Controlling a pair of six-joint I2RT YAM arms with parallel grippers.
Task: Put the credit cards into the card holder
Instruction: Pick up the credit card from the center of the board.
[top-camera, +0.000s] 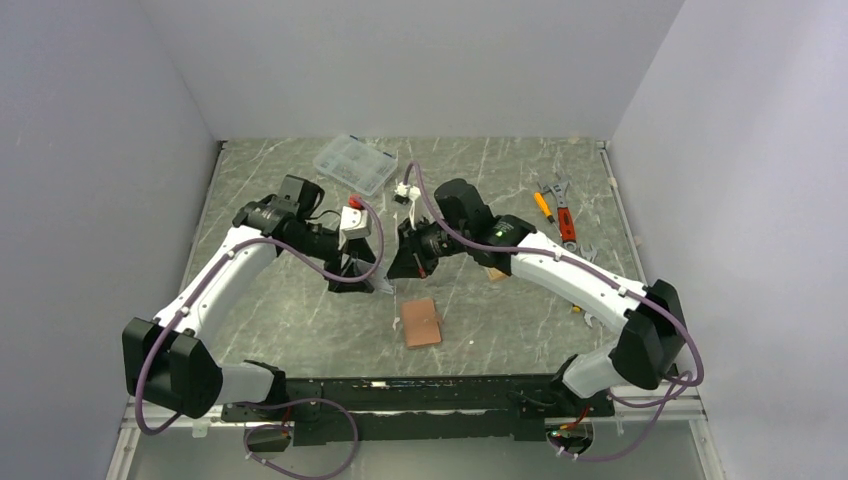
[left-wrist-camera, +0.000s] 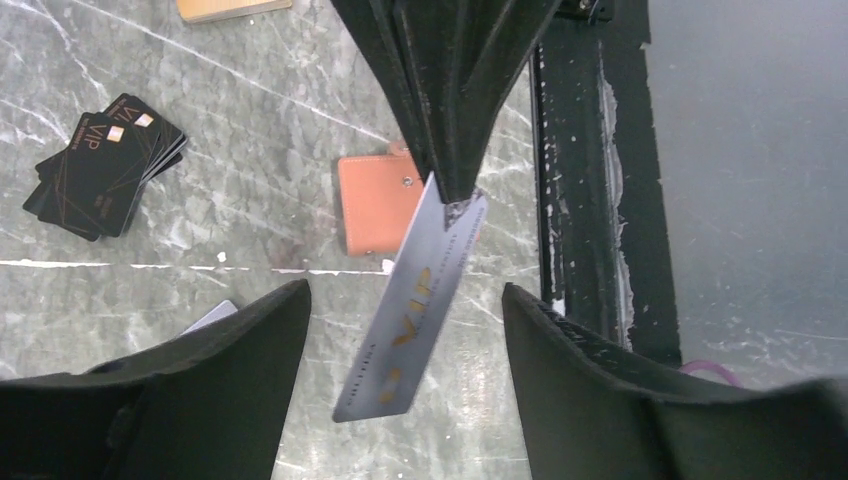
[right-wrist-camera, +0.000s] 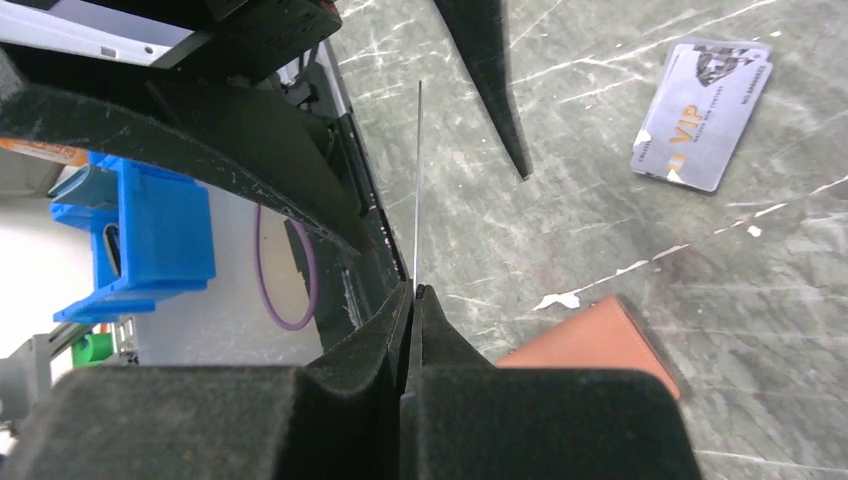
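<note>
My right gripper (right-wrist-camera: 412, 288) is shut on a silver-grey credit card (left-wrist-camera: 410, 320), which hangs in the air from its top end and shows edge-on in the right wrist view. My left gripper (left-wrist-camera: 405, 290) stands open astride this card, with a gap on each side. The pinkish-brown card holder (top-camera: 422, 322) lies flat on the table just below both grippers. A fanned stack of black cards (left-wrist-camera: 100, 165) lies to one side, with a thick tan block further off. Another silver card (right-wrist-camera: 703, 113) lies flat on the table.
A clear plastic compartment box (top-camera: 355, 163) sits at the back of the table. Wrenches and a screwdriver (top-camera: 560, 210) lie at the back right. The black front rail (left-wrist-camera: 585, 200) runs close beside the card holder.
</note>
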